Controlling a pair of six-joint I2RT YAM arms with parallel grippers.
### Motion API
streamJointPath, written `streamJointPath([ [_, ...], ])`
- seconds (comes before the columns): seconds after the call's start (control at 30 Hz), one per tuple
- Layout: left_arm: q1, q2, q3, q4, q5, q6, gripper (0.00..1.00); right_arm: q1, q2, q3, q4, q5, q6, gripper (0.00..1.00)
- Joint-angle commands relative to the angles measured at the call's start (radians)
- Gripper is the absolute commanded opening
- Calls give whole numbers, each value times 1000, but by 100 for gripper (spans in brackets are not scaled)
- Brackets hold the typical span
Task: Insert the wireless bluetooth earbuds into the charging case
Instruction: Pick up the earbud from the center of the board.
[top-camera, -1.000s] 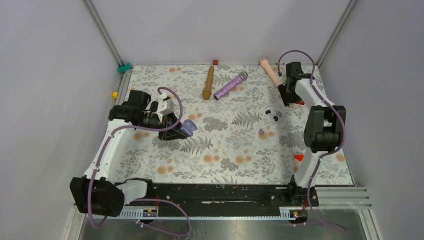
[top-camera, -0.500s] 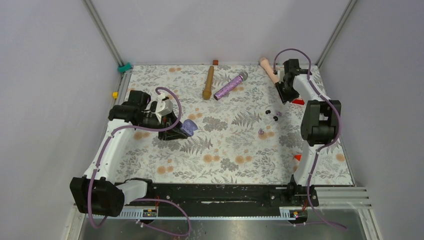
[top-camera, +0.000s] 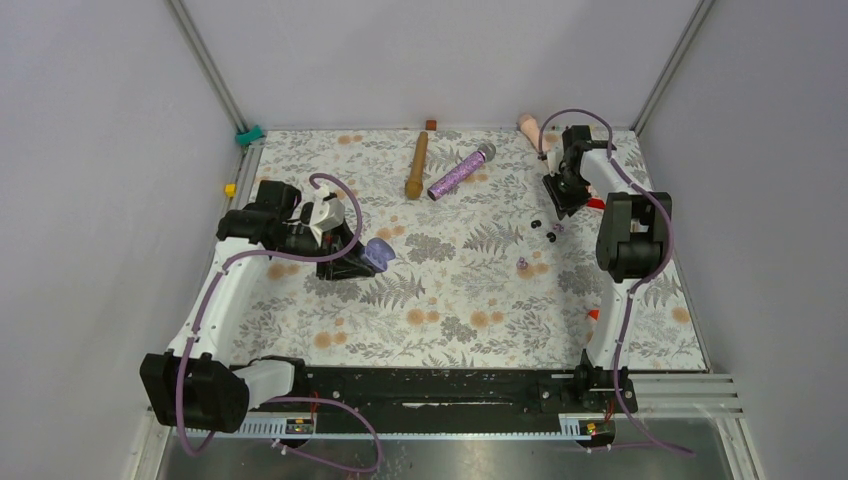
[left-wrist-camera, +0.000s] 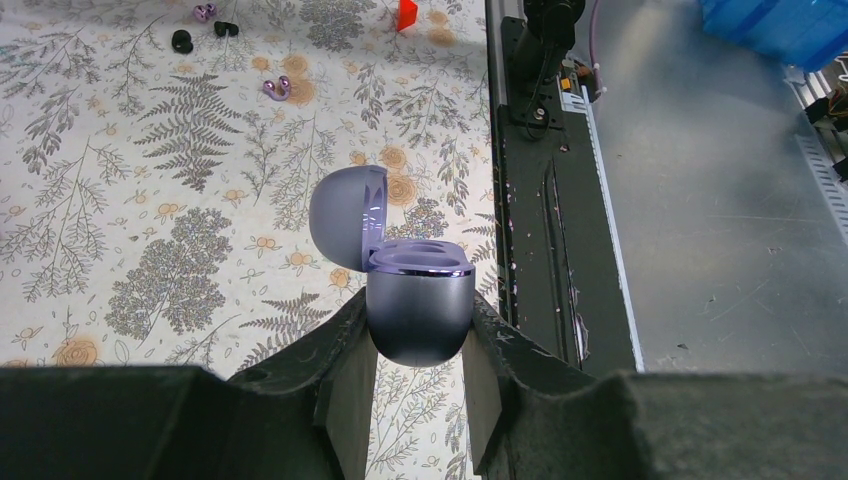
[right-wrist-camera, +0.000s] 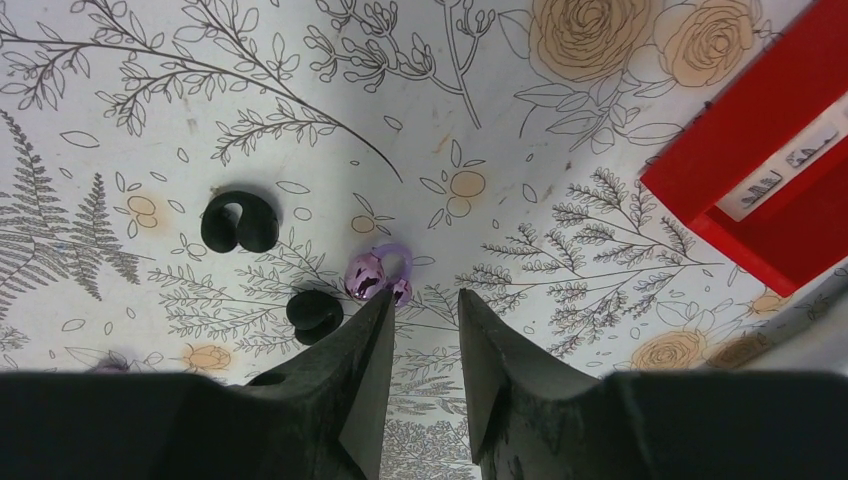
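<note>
We see left jaws gripping the open charging case (left-wrist-camera: 420, 310), right jaws narrow, empty, beside a lilac earbud (right-wrist-camera: 375, 272)

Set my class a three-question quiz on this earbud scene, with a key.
1. True or false: the case in the left gripper has its lid shut.
2. Which lies nearest the right gripper? A. lilac bud B. red block C. purple microphone
3. How many black buds show in the right wrist view?
Key: 1 false; 2 A; 3 two.
</note>
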Motion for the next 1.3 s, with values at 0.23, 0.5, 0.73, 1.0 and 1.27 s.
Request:
streamJointPath([
  [0.23,6,8,14,1,64,32,1,3,61,74,-77,-21,-20,37],
  [0.5,7,12,13,1,66,33,1,27,62,69,-95,-39,-55,38],
  [0.73,8,18,14,-1,67,35,1,49,68,66,-94,-34,-63,39],
  [1.0,7,16,16,-2,69,34,1,64,73,62,-95,-25,-74,38],
  [1.27,7,19,16,0,69,37,1,94,41,29,-104,-37,-107,40],
])
